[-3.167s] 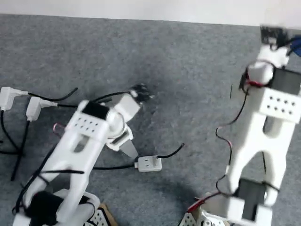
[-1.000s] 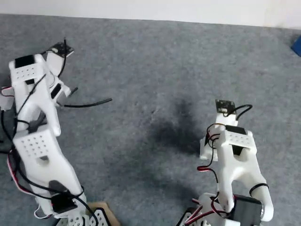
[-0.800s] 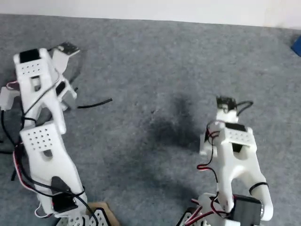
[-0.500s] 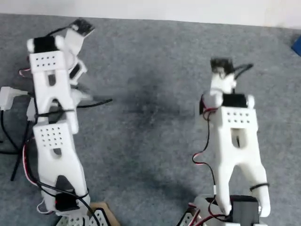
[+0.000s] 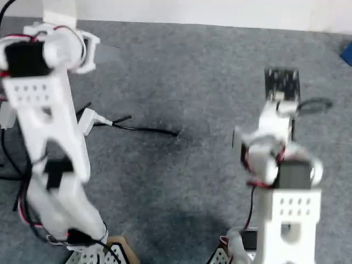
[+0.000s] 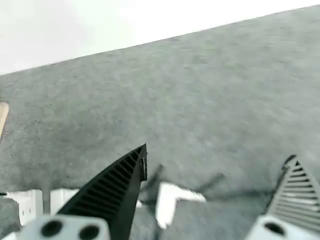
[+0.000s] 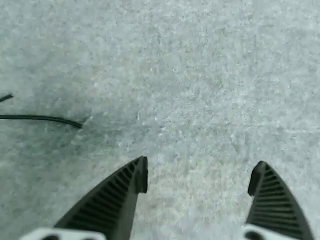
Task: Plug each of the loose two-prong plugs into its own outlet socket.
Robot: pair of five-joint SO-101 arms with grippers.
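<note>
A white two-prong plug [image 5: 88, 121] lies on the grey carpet at the left, its black cable [image 5: 146, 130] trailing right toward the middle. In the left wrist view this plug [image 6: 170, 198] lies below my left gripper [image 6: 218, 153], which hangs open and holds nothing. Two more white plug or socket pieces [image 6: 44, 204] lie beside it. My left arm [image 5: 47, 110] stands tall over that spot. My right gripper [image 7: 201, 161] is open above bare carpet, with the cable's end [image 7: 75, 123] off to one side. The right arm [image 5: 280, 154] rises at the right.
Another white piece [image 5: 5, 115] shows at the left edge with black cables [image 5: 11, 159] running under the left arm. A pale wall [image 5: 220, 12] borders the carpet's far side. A blue object [image 5: 347, 54] sits at the right edge.
The left arm has risen toward the camera. The left arm swung back left and now uncovers the white plug; its cable now stretches farther right. The right arm has shifted slightly left.
</note>
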